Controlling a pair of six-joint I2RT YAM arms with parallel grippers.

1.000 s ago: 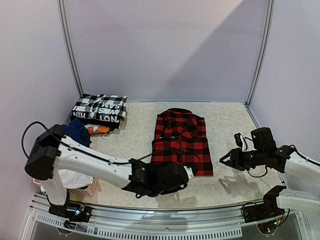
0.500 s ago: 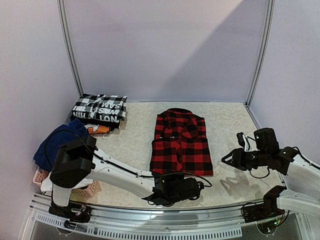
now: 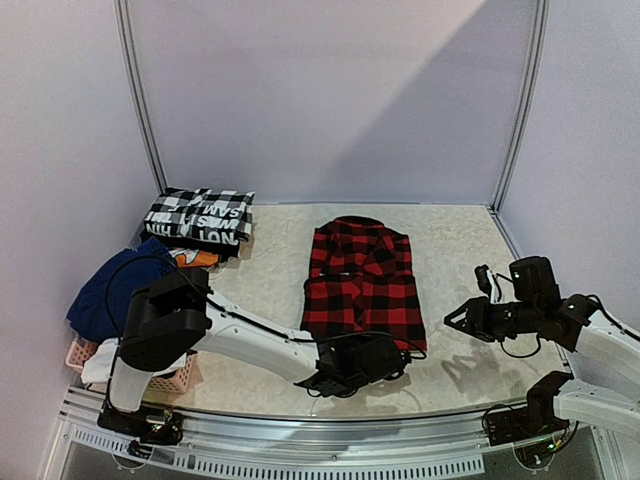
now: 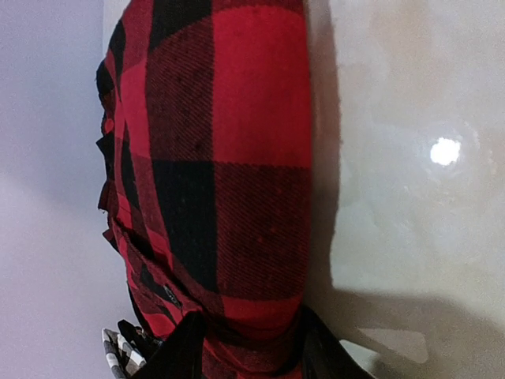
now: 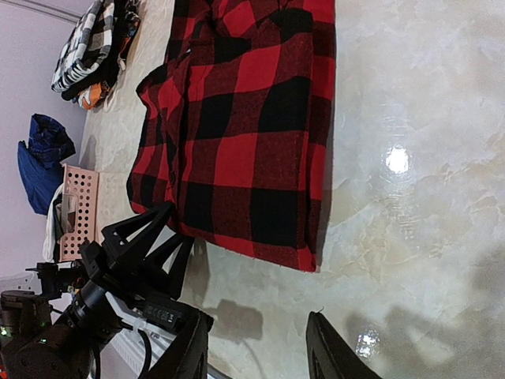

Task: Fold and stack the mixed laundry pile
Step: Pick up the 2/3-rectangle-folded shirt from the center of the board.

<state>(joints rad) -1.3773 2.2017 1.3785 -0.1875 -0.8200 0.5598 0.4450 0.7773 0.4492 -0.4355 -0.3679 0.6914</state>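
The red-and-black plaid shirt (image 3: 362, 285) lies folded flat mid-table. My left gripper (image 3: 372, 352) is at its near edge. In the left wrist view the shirt's hem (image 4: 237, 237) fills the gap of the left gripper (image 4: 248, 355), bunched against both fingers, and it is still closing on the cloth. My right gripper (image 3: 452, 320) hovers right of the shirt, open and empty; in its own view the right gripper (image 5: 256, 351) is over bare table with the shirt (image 5: 245, 126) ahead. The rest of the laundry pile, navy cloth (image 3: 105, 295) and white cloth (image 3: 105, 362), is at the left.
A black-and-white checked garment (image 3: 200, 217) tops a folded stack at the back left, with an orange piece (image 3: 195, 258) under it. The pink lattice basket (image 3: 170, 378) stands at the near left by the left arm's base. Metal frame posts (image 3: 140, 100) bound the table.
My left gripper has moved right and forward onto the shirt's near edge, and its jaws have narrowed onto the hem. The right arm has hardly moved.
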